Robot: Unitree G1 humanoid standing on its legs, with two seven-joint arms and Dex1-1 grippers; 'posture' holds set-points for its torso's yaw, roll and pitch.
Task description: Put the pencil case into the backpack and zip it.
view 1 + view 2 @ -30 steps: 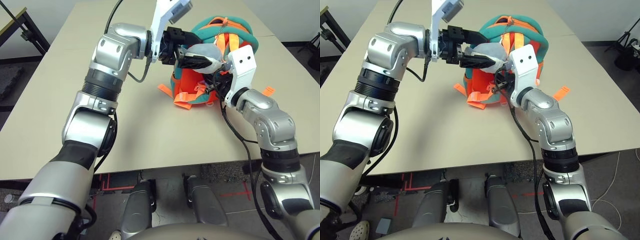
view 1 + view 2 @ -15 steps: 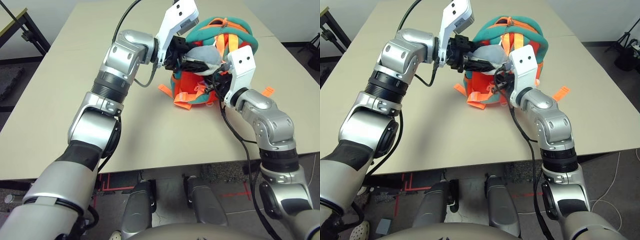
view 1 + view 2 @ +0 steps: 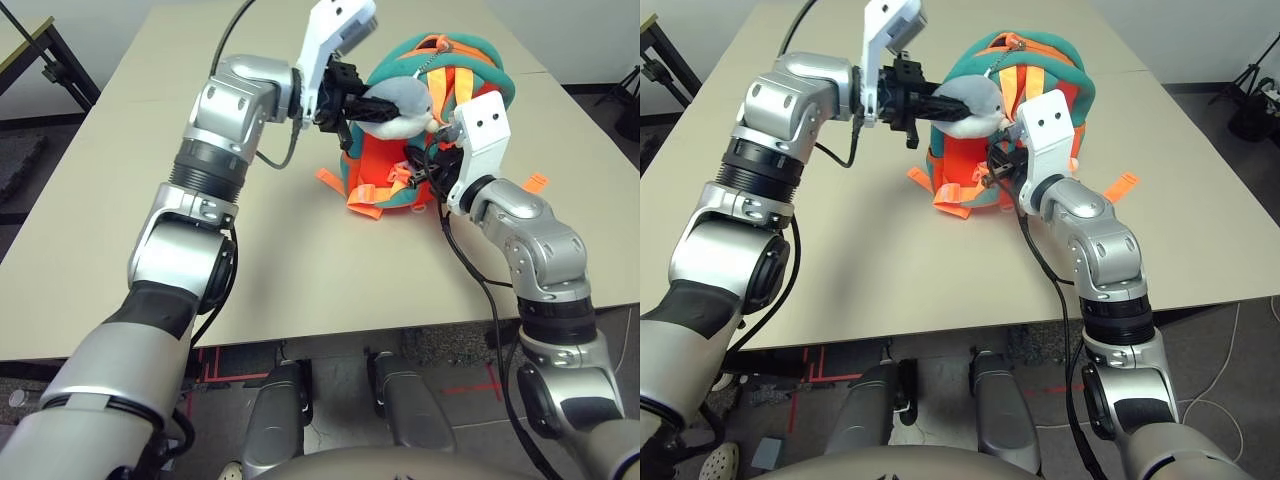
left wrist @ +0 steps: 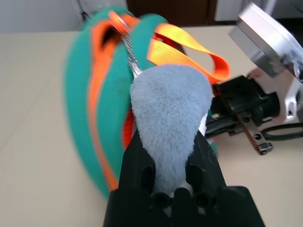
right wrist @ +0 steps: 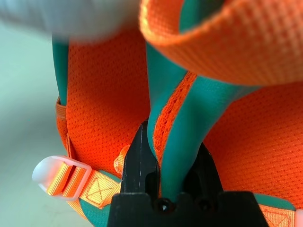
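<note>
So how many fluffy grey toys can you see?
1. The grey plush toy hangs by a chain from the backpack and is pinched in the left gripper. More could be hidden behind the backpack.

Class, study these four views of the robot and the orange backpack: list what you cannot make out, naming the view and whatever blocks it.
- Pencil case: whether it is inside the backpack cannot be told; the fabric hides the interior.
- Part of the backpack: head views, hidden behind the grey plush toy held by the left gripper.
- Right gripper in head views: covered by its white wrist bracket.
</note>
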